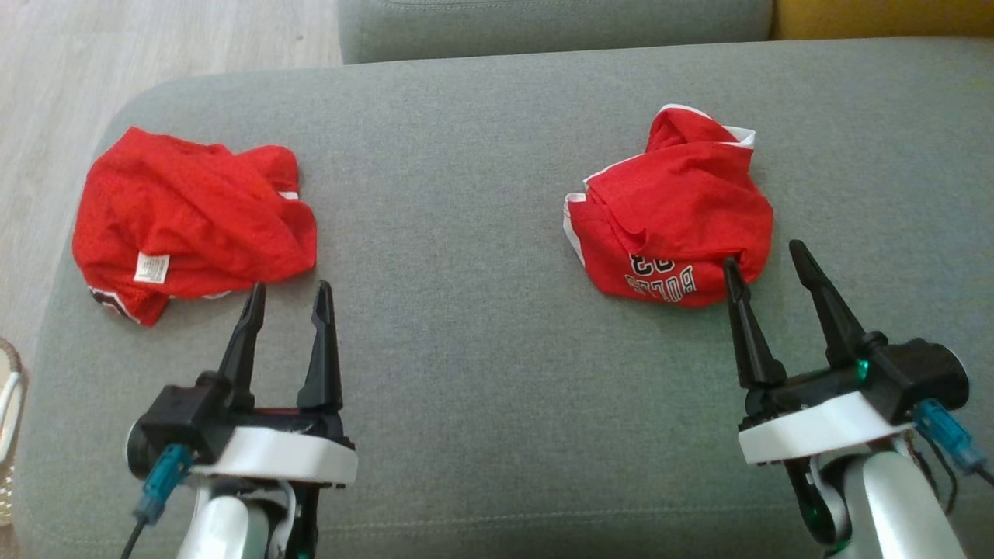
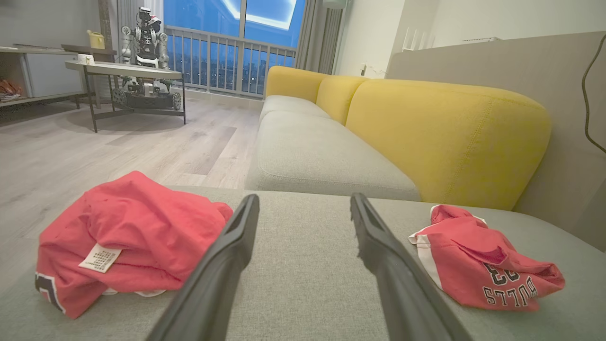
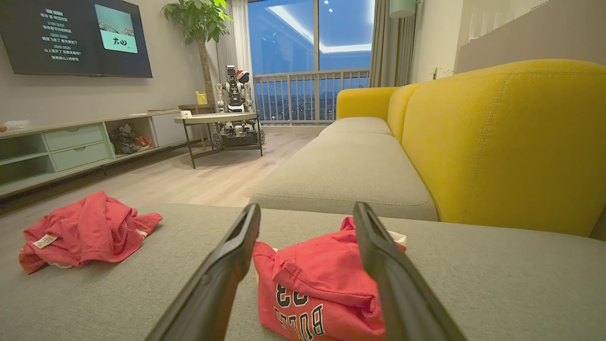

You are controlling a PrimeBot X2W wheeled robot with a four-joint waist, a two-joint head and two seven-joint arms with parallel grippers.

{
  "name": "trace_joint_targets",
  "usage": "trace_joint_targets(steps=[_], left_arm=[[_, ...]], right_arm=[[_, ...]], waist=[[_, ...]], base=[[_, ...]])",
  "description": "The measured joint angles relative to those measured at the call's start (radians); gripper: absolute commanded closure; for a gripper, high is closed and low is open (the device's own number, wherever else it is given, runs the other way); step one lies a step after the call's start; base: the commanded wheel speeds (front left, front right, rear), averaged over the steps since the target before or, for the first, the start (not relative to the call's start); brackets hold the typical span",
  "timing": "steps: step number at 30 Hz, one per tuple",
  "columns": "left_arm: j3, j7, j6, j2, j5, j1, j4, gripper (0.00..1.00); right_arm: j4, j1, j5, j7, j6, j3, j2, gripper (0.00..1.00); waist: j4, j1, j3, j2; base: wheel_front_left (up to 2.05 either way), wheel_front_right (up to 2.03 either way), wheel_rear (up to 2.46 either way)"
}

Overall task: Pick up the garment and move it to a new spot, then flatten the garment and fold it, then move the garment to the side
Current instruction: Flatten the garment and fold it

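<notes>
Two crumpled red garments lie on the grey sofa seat (image 1: 481,233). One with a white label (image 1: 194,217) (image 2: 128,237) (image 3: 80,232) sits at the left, near the seat's edge. The other, with white trim and "BULLS" lettering (image 1: 672,210) (image 2: 483,265) (image 3: 312,279), lies at the right. My left gripper (image 1: 289,296) (image 2: 303,203) is open, just in front of the left garment and touching nothing. My right gripper (image 1: 765,260) (image 3: 307,210) is open too, its fingertips at the near edge of the lettered garment, which shows between the fingers in the right wrist view.
Yellow backrest cushions (image 3: 502,137) run along the right of the sofa. Wooden floor (image 2: 94,147) lies past the seat's left edge. A low table (image 3: 218,121) with another robot (image 3: 234,90) beside it stands by the window, and a TV cabinet (image 3: 71,151) lines the wall.
</notes>
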Motion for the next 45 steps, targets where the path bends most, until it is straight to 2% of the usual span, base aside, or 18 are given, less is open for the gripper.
trace_joint_targets(steps=[21, 28, 35, 45], left_arm=[[-0.035, 0.000, 0.007, 0.000, -0.005, 0.012, -0.001, 0.00], [-0.054, 0.000, 0.007, -0.001, -0.005, 0.005, -0.001, 0.00], [-0.075, 0.000, 0.007, -0.001, -0.025, -0.050, 0.001, 0.00], [-0.086, 0.000, 0.009, -0.003, -0.034, -0.060, 0.008, 0.00]], right_arm=[[0.008, 0.000, 0.000, 0.000, 0.000, 0.003, 0.000, 0.00], [0.058, -0.032, -0.043, 0.012, 0.000, 0.015, 0.001, 0.00], [0.231, -0.194, -0.145, 0.082, 0.000, 0.017, 0.000, 0.00], [0.443, -0.282, -0.212, 0.095, 0.000, -0.036, -0.001, 0.00]], waist=[[0.002, 0.0001, 0.007, 0.0000], [0.022, 0.0000, 0.039, 0.0000], [0.076, 0.0002, 0.100, 0.0000], [0.140, 0.0001, 0.140, 0.0000]], base=[[0.00, 0.00, 0.00], [0.00, 0.00, 0.00], [0.00, 0.00, 0.00], [0.00, 0.00, 0.00]])
